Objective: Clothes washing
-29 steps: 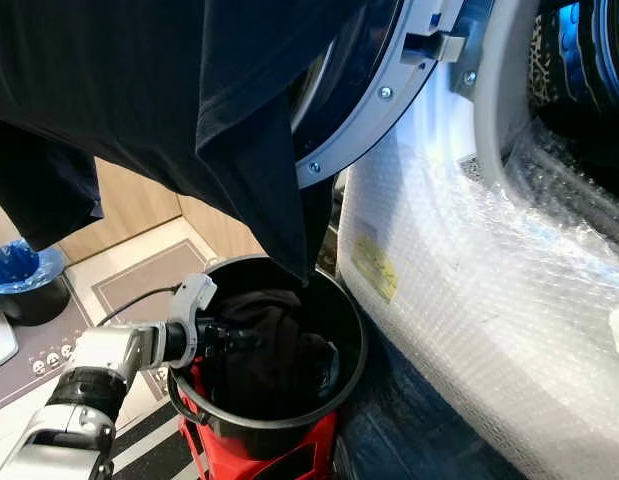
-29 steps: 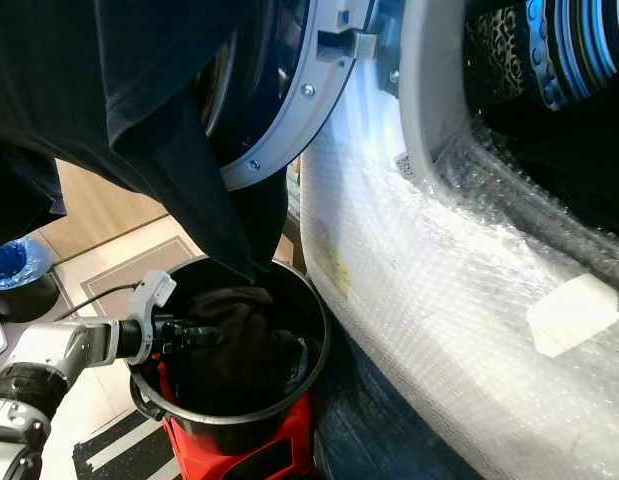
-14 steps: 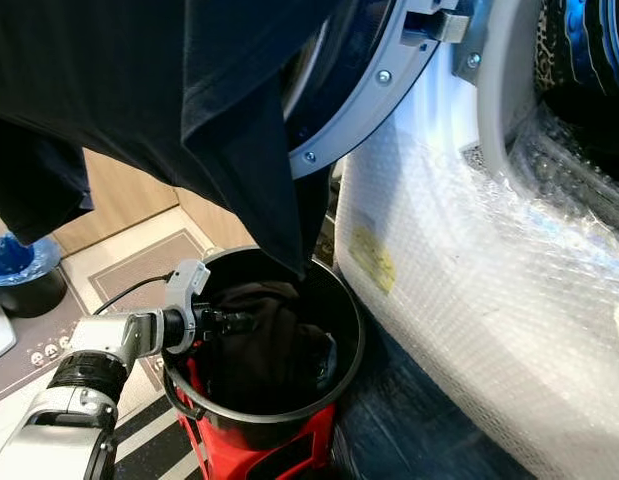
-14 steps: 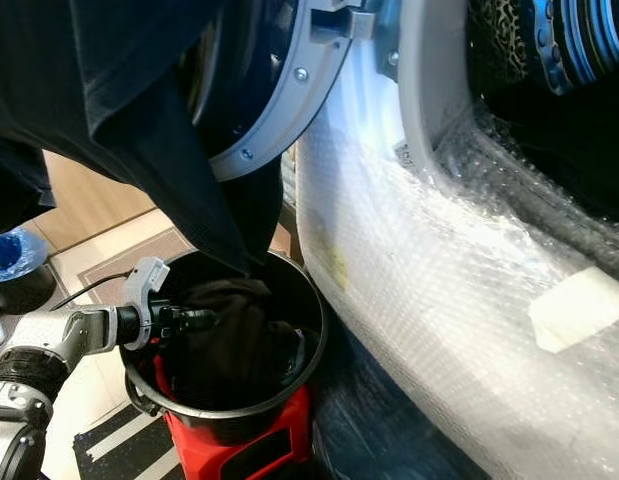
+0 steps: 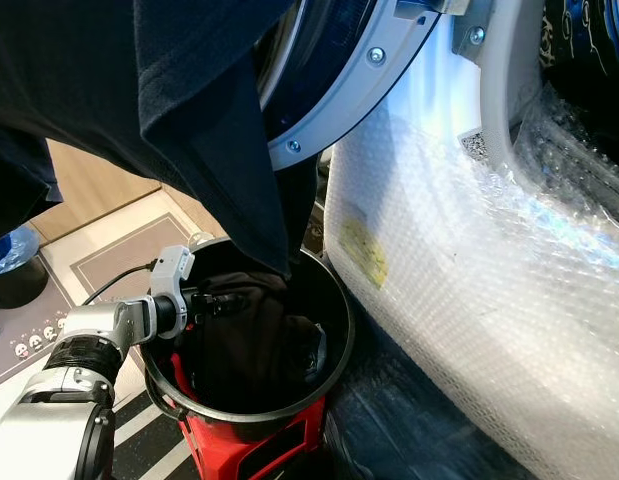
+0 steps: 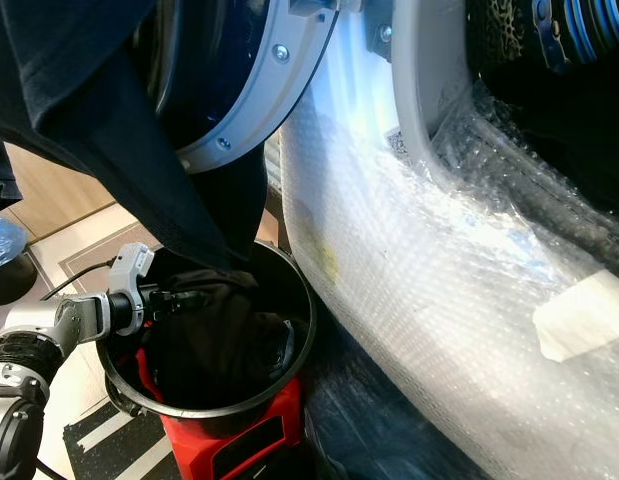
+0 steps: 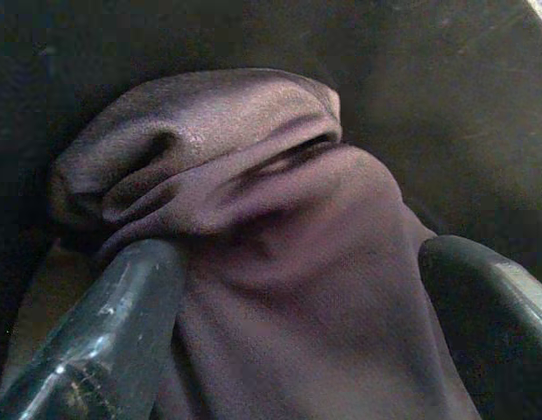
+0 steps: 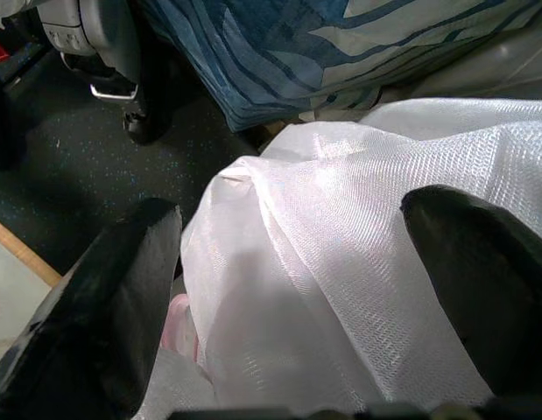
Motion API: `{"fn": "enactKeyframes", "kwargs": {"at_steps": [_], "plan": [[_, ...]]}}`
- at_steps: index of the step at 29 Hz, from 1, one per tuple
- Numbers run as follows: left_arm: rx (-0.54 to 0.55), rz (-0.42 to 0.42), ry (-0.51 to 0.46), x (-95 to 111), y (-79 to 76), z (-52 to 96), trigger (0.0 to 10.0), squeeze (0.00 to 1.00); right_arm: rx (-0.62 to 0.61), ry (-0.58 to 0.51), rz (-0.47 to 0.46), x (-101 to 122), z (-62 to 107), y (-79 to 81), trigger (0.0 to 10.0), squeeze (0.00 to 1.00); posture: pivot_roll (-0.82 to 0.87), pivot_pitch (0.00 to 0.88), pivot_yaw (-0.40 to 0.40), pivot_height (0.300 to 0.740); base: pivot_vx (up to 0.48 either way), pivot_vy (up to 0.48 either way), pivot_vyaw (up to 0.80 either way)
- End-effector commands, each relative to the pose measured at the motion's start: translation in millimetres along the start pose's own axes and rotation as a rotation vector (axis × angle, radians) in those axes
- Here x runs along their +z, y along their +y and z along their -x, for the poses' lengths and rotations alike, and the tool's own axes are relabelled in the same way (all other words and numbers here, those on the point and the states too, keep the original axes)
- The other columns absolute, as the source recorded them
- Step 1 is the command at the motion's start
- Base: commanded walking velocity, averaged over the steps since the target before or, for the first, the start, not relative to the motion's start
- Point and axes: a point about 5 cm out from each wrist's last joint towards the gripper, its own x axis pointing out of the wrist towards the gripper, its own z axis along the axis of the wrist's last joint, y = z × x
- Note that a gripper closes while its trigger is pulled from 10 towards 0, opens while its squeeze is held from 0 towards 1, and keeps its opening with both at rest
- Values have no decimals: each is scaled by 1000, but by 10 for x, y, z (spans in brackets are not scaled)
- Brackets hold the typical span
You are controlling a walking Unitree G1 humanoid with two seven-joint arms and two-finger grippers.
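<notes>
Tiled floor (image 5: pixel 109 270), laundry corner. Nearest: black bucket (image 5: pixel 334 345) on a red base (image 5: pixel 279 455), beside the bubble-wrapped washer (image 5: pixel 469 290). Left gripper (image 5: pixel 214 303) reaches over the rim; in the left wrist view its fingers (image 7: pixel 122 324) sit spread around a bunched dark garment (image 7: pixel 279 254) lying in the bucket, not clamped. Right gripper (image 8: pixel 297 289): fingers apart, white mesh fabric (image 8: pixel 341 262) between them. Above, a navy garment (image 5: pixel 179 110) hangs over the open door (image 5: pixel 359 90).

Progress, judged: early; some clothes already in the drum.

Versus one second ago: camera shifted; gripper has stayed at the rim.

Left tool (image 7: pixel 297 332) outstretched, fingers apart
</notes>
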Motion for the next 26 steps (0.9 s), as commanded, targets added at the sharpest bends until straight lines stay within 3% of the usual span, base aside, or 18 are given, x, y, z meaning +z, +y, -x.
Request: {"fn": "enactKeyframes", "kwargs": {"at_steps": [1, 7, 15, 22, 24, 25, 26], "plan": [[36, 17, 24, -88, 77, 27, 10000, 0, -14, 50, -21, -111, 125, -5, 10000, 0, -246, 359, -97, 740, 0, 0, 0], [25, 27, 79, -133, 52, -10, 10000, 0, -18, 57, -27, -136, 162, 12, 10000, 0, -256, 361, -88, 740, 0, 0, 0], [-174, -7, 262, -295, -114, -48, 10000, 0, -17, 59, -46, -176, 147, 99, 10000, 0, -251, 351, -67, 740, 0, 0, 0], [-185, 3, 313, -369, -87, -7, 10000, 0, -10, 52, -54, -169, 91, 150, 10000, 0, -237, 339, -56, 740, 0, 0, 0], [-182, 12, 327, -385, -68, 16, 4745, 0, -9, 50, -55, -164, 78, 156, 10000, 0, -235, 337, -54, 740, 0, 0, 0], [-182, 12, 327, -385, -68, 16, 4745, 0, -9, 50, -55, -164, 78, 156, 10000, 0, -235, 337, -54, 740, 0, 0, 0], [-181, 17, 336, -398, -52, 34, 0, 0, -9, 49, -57, -163, 72, 159, 10000, 0, -235, 336, -54, 740, 0, 0, 0]]}}
